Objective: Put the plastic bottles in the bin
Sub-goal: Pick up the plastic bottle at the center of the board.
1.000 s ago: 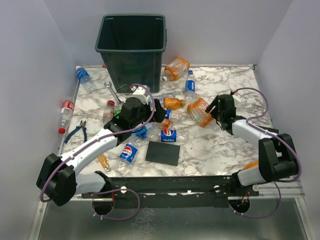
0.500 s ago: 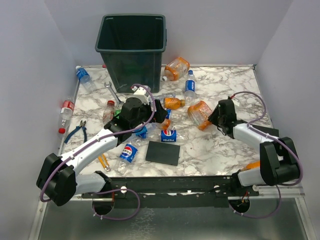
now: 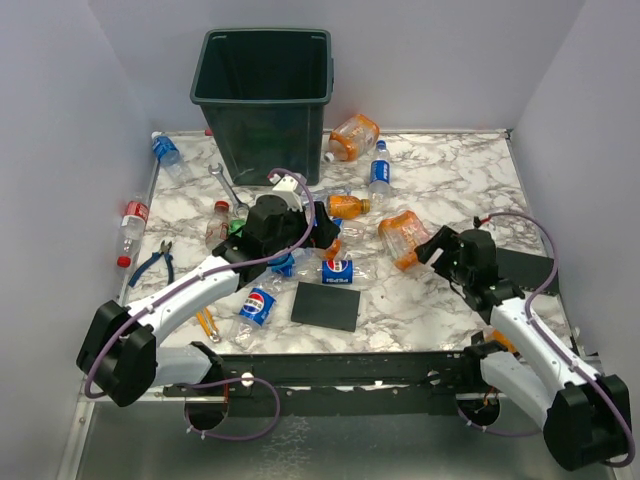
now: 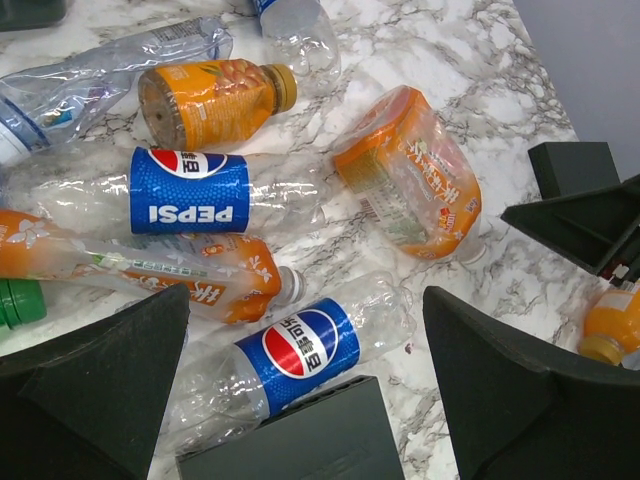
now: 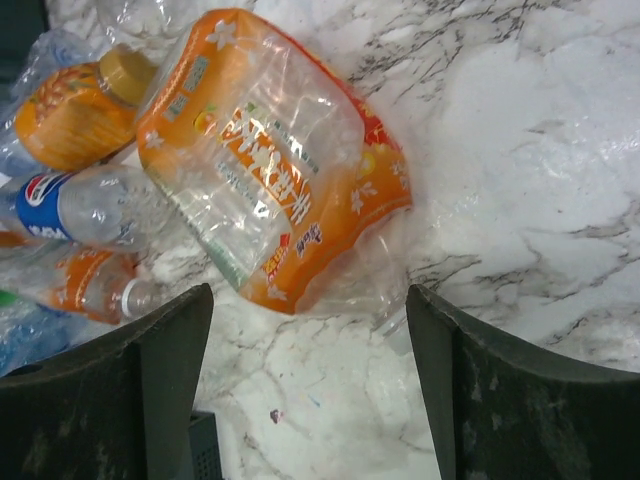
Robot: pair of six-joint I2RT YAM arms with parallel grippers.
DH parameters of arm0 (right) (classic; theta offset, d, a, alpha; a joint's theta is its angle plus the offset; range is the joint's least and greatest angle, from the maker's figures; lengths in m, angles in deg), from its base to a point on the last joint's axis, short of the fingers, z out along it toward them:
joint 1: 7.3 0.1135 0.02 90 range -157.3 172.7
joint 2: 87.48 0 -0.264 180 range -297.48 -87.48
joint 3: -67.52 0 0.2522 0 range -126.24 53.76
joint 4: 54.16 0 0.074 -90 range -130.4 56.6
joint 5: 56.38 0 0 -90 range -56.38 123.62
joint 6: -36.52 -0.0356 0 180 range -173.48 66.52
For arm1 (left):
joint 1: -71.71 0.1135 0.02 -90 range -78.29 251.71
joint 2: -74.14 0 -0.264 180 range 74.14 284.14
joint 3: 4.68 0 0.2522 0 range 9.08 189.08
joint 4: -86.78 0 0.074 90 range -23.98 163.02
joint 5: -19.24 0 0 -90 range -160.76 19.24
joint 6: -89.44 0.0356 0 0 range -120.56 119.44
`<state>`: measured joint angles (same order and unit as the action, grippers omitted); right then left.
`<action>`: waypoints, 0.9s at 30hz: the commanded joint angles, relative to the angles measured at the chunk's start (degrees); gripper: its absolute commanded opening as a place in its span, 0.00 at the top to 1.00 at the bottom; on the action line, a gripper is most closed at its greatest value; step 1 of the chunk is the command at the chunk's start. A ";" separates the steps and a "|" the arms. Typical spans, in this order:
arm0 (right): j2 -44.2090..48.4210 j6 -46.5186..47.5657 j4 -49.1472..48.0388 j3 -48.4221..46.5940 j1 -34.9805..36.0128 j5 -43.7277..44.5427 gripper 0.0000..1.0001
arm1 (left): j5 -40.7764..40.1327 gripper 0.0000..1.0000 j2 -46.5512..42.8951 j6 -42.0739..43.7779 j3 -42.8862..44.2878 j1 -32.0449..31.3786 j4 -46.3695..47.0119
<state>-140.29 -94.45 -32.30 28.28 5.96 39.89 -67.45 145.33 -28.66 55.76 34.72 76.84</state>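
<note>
**Change of state.** My right pincer (image 3: pixel 432 252) has withdrawn toward the lower right of the overhead view. A second ago it was up against the crushed orange bottle (image 3: pixel 403 238). It is now released: in the right wrist view both fingers stand wide apart with nothing between them, and the bottle lies on the marble just ahead of the tips. The bottle has slid slightly down the frame and is not lifted.

**Consequence.** I judge that the grasp did not hold. This bottle remains on the table, well apart from the bin (image 3: pixel 265 130) at top centre, and needs a fresh approach.

**Left side.** My left pincer (image 4: pixel 305 300) is unchanged. It is released, with its fingers spread over the cluster at frame centre, and a Pepsi bottle (image 4: pixel 300 345) lies between them, not gripped.

**Surroundings.**
- Black plate (image 3: pixel 326 305): lower centre, touching the Pepsi bottle's near side.
- Wrench (image 3: pixel 224 185) and pliers (image 3: pixel 155 262): left of centre. Neither goes in the bin.
- Further bottles: along the left edge and to the right of the bin.

**Obstructions.**
- The centre bottles lie packed and touching, so closing on one may push its neighbours.
- The crushed bottle is broad and flattened, so I expect it to slip.
</note>
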 commanded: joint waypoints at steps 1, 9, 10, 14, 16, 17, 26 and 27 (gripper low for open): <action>3.25 1.66 5.28 2.82 -0.36 -7.96 0.19 | 2.62 0.01 0.84 -0.75 -0.53 -0.46 1.59; -1.87 2.88 4.20 3.22 -0.25 -7.43 0.15 | 4.01 0.01 1.44 -1.41 -0.57 -0.71 2.12; -2.65 3.14 3.22 3.51 -0.27 -7.00 0.14 | 3.98 0.01 1.32 -1.28 -0.61 -0.82 2.11; -6.24 5.17 0.13 2.99 -0.25 -7.27 0.14 | 3.46 0.01 0.67 -0.74 -0.89 -1.09 2.09; -7.54 5.49 -0.69 2.62 -0.26 -7.42 0.14 | 3.52 0.01 0.63 -0.74 -0.83 -1.24 2.15; -8.32 5.80 -1.13 2.40 -0.25 -7.90 0.14 | 3.75 0.01 0.69 -0.73 -0.76 -1.27 2.16; -9.29 4.91 -2.58 2.34 1.82 -13.05 0.21 | 3.99 0.01 0.34 -0.64 -0.86 -1.28 2.08; -7.88 4.28 -0.88 2.21 2.02 -10.15 0.20 | 3.91 0.01 0.30 -0.62 -0.84 -1.30 2.10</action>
<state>-150.54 -89.29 -34.68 30.88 6.74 28.21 -64.63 146.54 -29.29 55.54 33.72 78.04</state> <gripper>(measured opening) 0.786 0.991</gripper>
